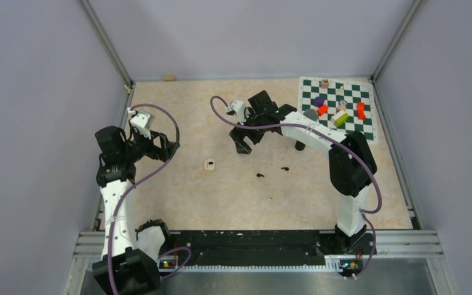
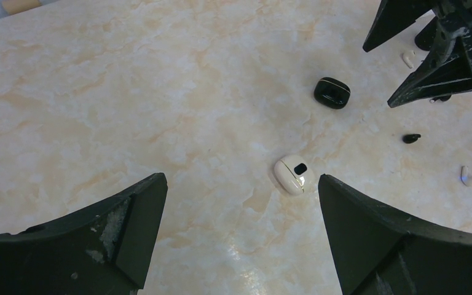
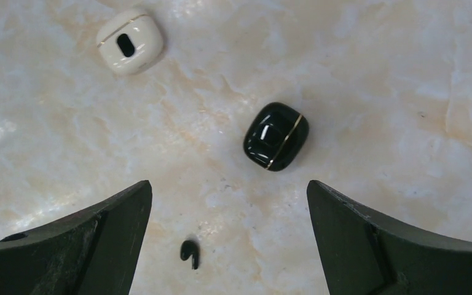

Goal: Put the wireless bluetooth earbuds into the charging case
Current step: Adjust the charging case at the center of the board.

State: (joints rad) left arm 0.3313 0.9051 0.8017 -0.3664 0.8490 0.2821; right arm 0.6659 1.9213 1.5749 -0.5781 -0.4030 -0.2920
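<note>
Two cases lie on the beige marbled table (image 1: 178,203), and none of the buds I see is inside one. The white charging case (image 2: 293,174) is a little right of centre in the left wrist view and has a black oval mark on top. The black charging case (image 3: 276,136) is near the middle of the right wrist view, with a thin gold line around it. I cannot read any brand or lettering on either case; they are too small for that.

My left gripper (image 2: 241,181) hangs above the table with its fingers spread wide and nothing between them. The white charging case lies beyond the tips, closer to the right-side finger. My right gripper (image 3: 228,184) is also wide apart and holds nothing. The black charging case lies just past its tips.

One black earbud (image 3: 189,253) is at the bottom of the right wrist view, between the two fingers and on the table. In the top view I count two black buds just right of centre, below the right gripper and near each other. One whitish earbud (image 2: 469,178) lies at the right edge of the left wrist view, well apart from the white charging case. A second pale one is in the upper right of that view, beside the right gripper's fingers.

In the upper right of the top view is a green and white checkered mat (image 1: 307,114) with coloured blocks (image 1: 342,118) on it.
</note>
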